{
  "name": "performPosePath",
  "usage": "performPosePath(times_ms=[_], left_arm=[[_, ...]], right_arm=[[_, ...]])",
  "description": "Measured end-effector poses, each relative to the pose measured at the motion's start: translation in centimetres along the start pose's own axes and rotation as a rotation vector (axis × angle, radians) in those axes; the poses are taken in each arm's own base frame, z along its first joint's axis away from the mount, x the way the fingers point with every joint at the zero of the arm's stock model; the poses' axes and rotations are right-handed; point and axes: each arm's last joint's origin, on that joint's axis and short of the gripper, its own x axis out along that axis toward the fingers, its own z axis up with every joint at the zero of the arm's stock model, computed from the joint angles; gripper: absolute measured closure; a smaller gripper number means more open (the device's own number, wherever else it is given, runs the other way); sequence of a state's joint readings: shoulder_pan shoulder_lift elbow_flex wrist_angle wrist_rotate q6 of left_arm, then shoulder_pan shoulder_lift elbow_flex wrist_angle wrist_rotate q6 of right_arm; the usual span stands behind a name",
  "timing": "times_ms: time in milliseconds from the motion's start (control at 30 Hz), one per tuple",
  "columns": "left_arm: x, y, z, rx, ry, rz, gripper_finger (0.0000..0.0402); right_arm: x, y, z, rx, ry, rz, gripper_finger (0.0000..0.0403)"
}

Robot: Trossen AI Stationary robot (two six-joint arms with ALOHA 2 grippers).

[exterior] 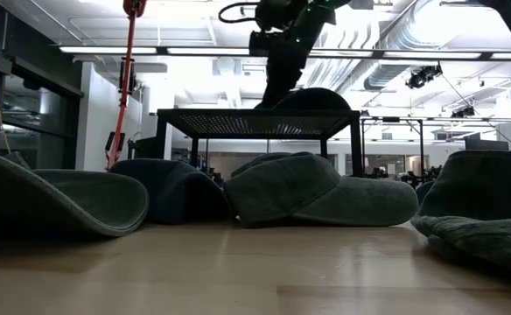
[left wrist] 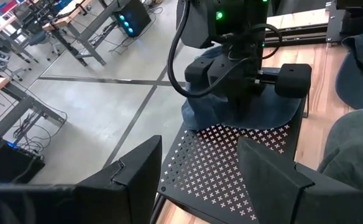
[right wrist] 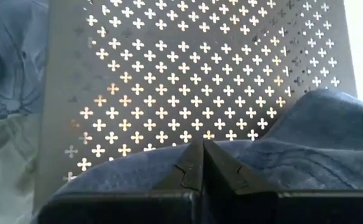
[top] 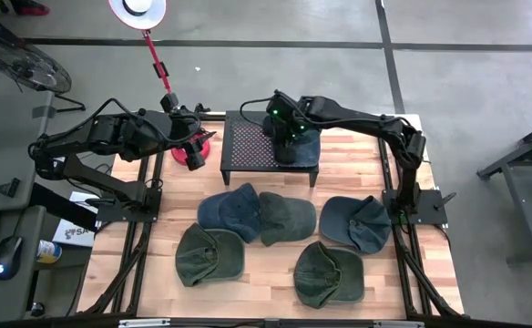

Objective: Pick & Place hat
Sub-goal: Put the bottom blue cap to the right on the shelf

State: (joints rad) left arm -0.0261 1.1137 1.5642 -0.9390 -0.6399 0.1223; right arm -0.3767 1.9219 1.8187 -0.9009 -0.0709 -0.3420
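Up on the perforated stand (top: 252, 146), right gripper (top: 289, 137) clenched on blue hat (top: 304, 146); left gripper (top: 193, 150) released, off its edge.

floor: grey concrete (top: 466, 82), dark seam lines
ceiling: white, strip lights (exterior: 194, 51), exposed ducts (exterior: 465, 35)
furniture: desks (left wrist: 76, 31) beyond surface's far edge

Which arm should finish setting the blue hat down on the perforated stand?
Right. The right gripper is shut on the blue hat over the perforated stand; the left gripper hangs open beside it.
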Motion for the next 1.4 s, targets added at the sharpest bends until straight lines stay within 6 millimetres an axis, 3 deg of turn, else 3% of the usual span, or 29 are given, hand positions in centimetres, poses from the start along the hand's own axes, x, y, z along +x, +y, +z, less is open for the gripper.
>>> performPosePath(times_ms=[233, 367, 533, 733, 900, 967, 1067, 1200, 1400], left_arm=[[0.0, 0.0, 0.0, 0.000, 0.000, 0.000, 0.0198], [0.0, 0.0, 0.0, -0.001, -0.001, 0.000, 0.0198], [0.0, 0.0, 0.0, 0.000, -0.001, 0.000, 0.0198], [0.0, 0.0, 0.0, 0.001, -0.001, 0.000, 0.0198], [0.0, 0.0, 0.0, 0.000, -0.001, 0.000, 0.0198], [0.0, 0.0, 0.0, 0.001, -0.001, 0.000, 0.0198], [0.0, 0.0, 0.0, 0.000, -0.002, 0.000, 0.0198], [0.0, 0.0, 0.0, 0.001, -0.001, 0.000, 0.0198], [0.0, 0.0, 0.0, 0.001, -0.001, 0.000, 0.0198]], right_arm=[[-0.2, 0.2, 0.6, -0.010, -0.058, 0.015, 0.0403], [-1.9, 0.6, 1.4, -0.024, -0.149, -0.006, 0.0403], [-6.9, 0.5, 0.3, 0.058, -0.124, -0.125, 0.0403], [-14.0, 0.9, -4.1, 0.167, 0.058, -0.196, 0.0403], [-16.7, 1.5, -6.8, 0.207, 0.190, -0.177, 0.0403], [-16.5, 1.7, -7.4, 0.212, 0.228, -0.166, 0.0403], [-14.6, 2.1, -8.7, 0.217, 0.269, -0.130, 0.0403], [-11.4, 2.5, -10.8, 0.241, 0.229, -0.094, 0.0403], [-9.4, 2.4, -13.9, 0.237, 0.164, -0.135, 0.0403]])
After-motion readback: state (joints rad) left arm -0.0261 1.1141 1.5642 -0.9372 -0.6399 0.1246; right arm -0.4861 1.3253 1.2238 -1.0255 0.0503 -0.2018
